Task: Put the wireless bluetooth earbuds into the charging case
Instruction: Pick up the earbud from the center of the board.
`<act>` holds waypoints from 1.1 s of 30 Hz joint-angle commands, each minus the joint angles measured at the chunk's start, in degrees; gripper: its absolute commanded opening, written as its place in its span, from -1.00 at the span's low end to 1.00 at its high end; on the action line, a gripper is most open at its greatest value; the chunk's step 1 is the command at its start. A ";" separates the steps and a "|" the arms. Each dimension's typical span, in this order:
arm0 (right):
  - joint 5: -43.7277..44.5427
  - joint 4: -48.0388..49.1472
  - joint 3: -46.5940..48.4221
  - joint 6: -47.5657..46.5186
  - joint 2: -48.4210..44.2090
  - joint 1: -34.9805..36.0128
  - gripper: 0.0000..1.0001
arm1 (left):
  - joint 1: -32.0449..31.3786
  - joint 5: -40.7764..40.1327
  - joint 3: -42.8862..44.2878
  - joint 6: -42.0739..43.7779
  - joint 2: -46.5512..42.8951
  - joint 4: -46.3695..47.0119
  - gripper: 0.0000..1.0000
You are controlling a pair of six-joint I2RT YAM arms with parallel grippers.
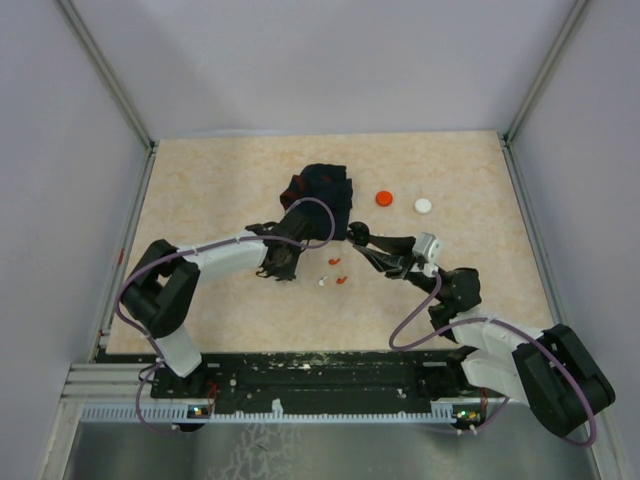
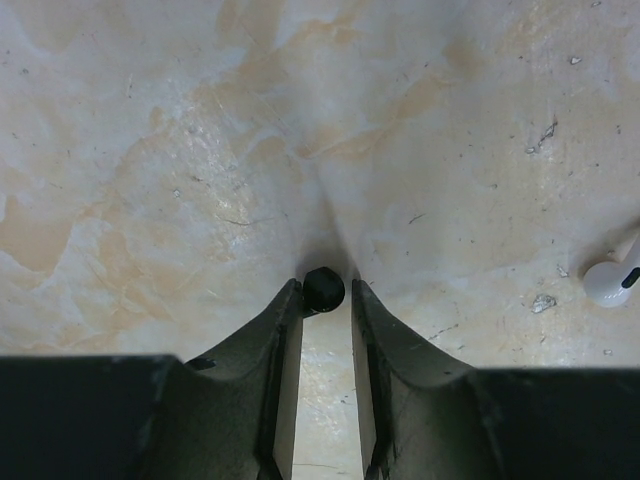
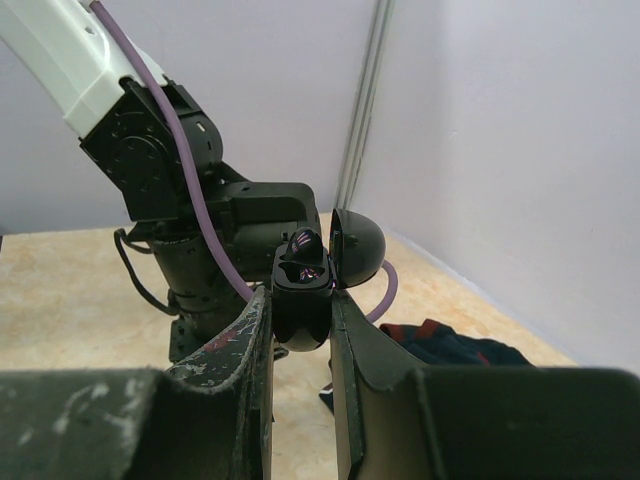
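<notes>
Left wrist view material indicates that the task is at an early stage: no earbud is clearly shown seated in the case, and several lie loose on the beige marbled table (image 2: 150,150). The fingers of the left gripper (image 2: 326,292) are set narrowly apart and low over the table, with a small round black plastic earbud (image 2: 323,289) lodged between their tips. The earbud touches the finger on the left of that view. Contact with the other finger cannot be confirmed, so it cannot be told whether a firm hold is established. A white stemmed plastic earbud (image 2: 612,280) lies well to the right of these fingers, untouched. In the top external view, a small red plastic earbud (image 1: 341,280) and a second red one (image 1: 333,262) are seen on the table between the two grippers, apart from both. Further right, a black oval plastic charging case (image 3: 302,318) is clamped by its sides between the closed fingers of the right gripper (image 3: 301,295), with its domed lid (image 3: 358,248) swung open. A dark shape stands in the open well, and it cannot be told whether this is a seated earbud. It is judged that the black earbud is to be carried to the case, and that the white and red ones are left to be inserted.
</notes>
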 commanded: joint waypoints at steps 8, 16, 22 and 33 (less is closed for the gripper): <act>0.00 1.61 -0.52 -0.16 -2.12 0.53 -1.00 | 0.52 -0.04 1.45 -1.02 1.45 -1.54 -0.49; -0.11 1.47 -0.42 -0.21 -1.99 0.53 -1.00 | 0.76 1.49 -0.16 -1.25 0.09 0.89 -0.70; -0.17 1.14 -0.33 -0.24 -2.02 0.53 -1.00 | 1.43 2.07 -1.80 -1.34 -4.69 3.95 -0.75; -0.77 0.35 0.60 -0.09 -1.72 0.53 -1.00 | 2.16 8.58 -8.30 -0.47 -22.75 17.21 -0.78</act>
